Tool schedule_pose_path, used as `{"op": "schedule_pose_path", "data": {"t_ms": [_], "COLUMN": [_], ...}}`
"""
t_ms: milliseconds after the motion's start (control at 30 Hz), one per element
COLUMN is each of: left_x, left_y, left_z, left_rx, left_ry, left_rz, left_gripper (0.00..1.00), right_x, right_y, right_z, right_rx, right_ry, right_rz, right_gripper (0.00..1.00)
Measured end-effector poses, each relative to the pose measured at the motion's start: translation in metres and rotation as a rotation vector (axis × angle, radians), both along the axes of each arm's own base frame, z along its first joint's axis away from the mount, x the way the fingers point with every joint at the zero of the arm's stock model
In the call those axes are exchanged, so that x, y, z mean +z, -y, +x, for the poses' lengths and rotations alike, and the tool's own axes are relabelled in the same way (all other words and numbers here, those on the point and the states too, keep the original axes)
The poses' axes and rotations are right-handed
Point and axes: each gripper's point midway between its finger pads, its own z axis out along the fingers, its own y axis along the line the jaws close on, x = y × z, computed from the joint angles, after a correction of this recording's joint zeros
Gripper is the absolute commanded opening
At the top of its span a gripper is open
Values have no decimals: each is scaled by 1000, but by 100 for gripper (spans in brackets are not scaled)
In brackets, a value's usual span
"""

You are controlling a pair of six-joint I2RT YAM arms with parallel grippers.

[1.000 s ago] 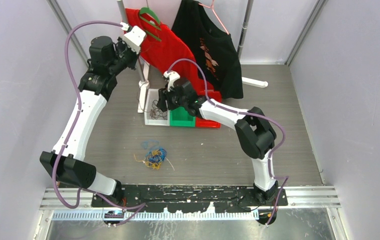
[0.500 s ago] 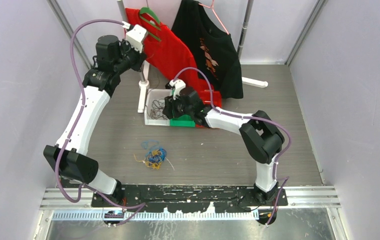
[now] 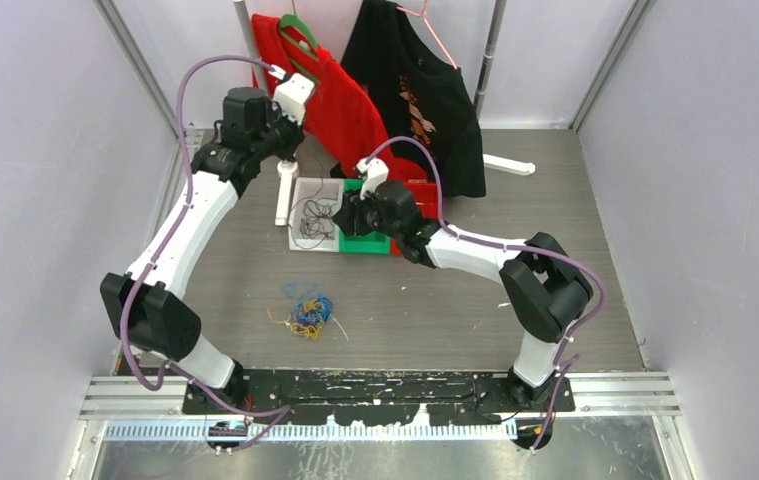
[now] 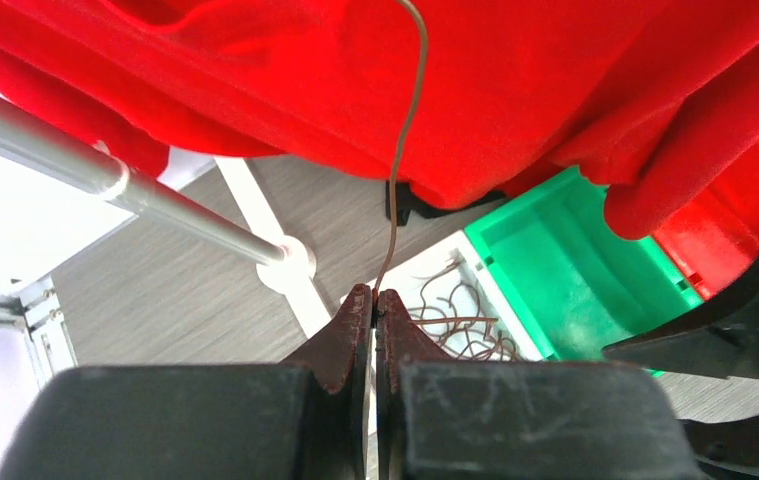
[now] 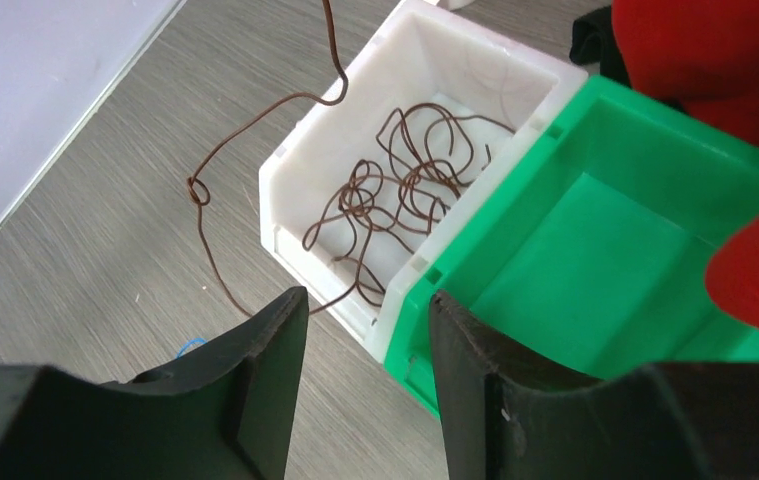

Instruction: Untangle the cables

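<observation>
Fingers of left gripper clamping brown wire; I'm holding it hanging upright, tail looping beside white bin. Right gripper gaping, empty.

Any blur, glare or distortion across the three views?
Top external: even light, sharp, walls splay from the wide lens. Left wrist: left gripper dark and soft up close, left edge washed out white. Right wrist: white bin and brown cable crisp, right gripper in shadow.

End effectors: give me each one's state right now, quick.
Left end effector: closed, pinching a brown cable.
Right end effector: open, holding nothing, near the white bin.
</observation>
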Motion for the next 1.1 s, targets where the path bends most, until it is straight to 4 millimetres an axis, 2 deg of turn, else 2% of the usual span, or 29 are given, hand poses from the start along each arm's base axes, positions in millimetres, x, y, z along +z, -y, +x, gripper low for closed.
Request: {"op": "schedule_pose_path", "data": {"t_ms": [333, 533, 667, 900, 1100], "left_x": [-71, -112, -126, -159, -162], "left_y": [9, 12, 12, 7, 8], "left_z": [8, 19, 19, 3, 0], "left_rx": [-17, -28, -39, -71, -93], "left_ry": [-113, -176, -200, -267, -275], "left_rz": [124, 187, 209, 264, 277], "left_gripper": [0, 0, 0, 0, 0], "right_x": [-17, -8, 5, 10, 11], "right_y": [25, 43, 45, 43, 40], "right_z": [-25, -38, -36, -34, -37], "right_rx": [-45, -81, -99, -109, -104], "right_ry": [-54, -36, -8, -5, -7], "right_rz": [18, 42, 74, 101, 102], "right_gripper": [48, 48, 49, 49, 49]}}
